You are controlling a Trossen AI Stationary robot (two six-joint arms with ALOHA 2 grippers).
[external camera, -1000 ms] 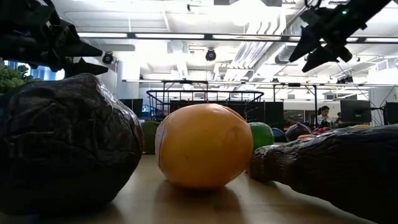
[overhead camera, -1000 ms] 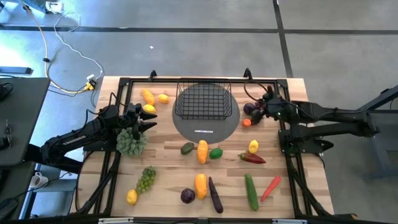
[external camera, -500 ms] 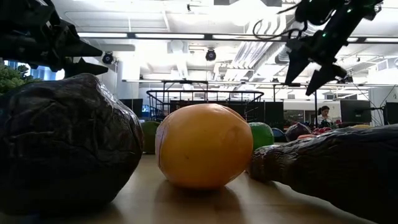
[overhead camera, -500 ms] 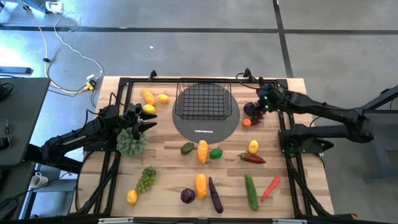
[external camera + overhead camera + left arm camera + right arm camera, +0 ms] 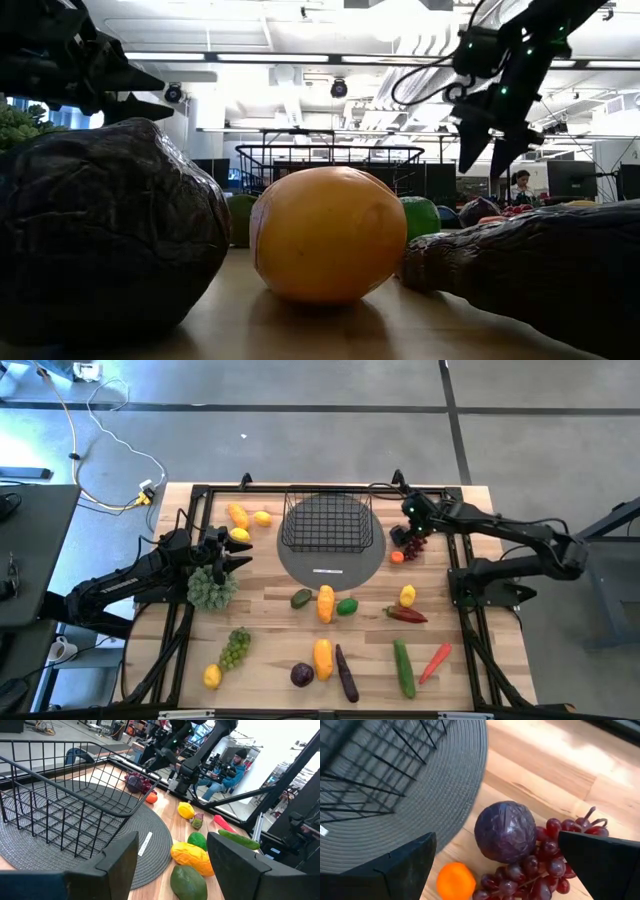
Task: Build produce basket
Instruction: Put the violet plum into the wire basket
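Black wire-grid basket point(image 5: 327, 523): empty, sitting on round grey woven mat point(image 5: 331, 563) at far centre of tabletop point(image 5: 270, 630). Thin rods, flaring sides, open top.

Just beside mat, right side: purple cabbage point(image 5: 505, 831), ball-shaped with crinkled veined skin, touching bunch of dark red grapes point(image 5: 540, 865), glossy and knobbly on a thin stem. Small matte orange piece point(image 5: 455, 881) next to both.

Right hand point(image 5: 408, 532) directly above that cluster, jaws spread wide, nothing held. Judged step: pick from this cluster, cabbage most likely. For a clean grasp: centre jaws across widest part of cabbage, descend without snagging the grape stem, close gently since the smooth round shell may squirt sideways. Lift clear of basket rim before carrying over; release low, inside the wire walls.

Left hand point(image 5: 228, 553) waiting over left side of tabletop beside a frilly green leafy head point(image 5: 210, 588); jaws partly apart, nothing between them.

Elsewhere on bare pale wood planks, well apart from basket: yellow lemon point(image 5: 262, 517), green grapes point(image 5: 235, 647), green avocado point(image 5: 301, 598), smooth cucumber point(image 5: 403, 667), red pepper point(image 5: 407, 615), slim dark aubergine point(image 5: 346, 674), carrot point(image 5: 434, 662).
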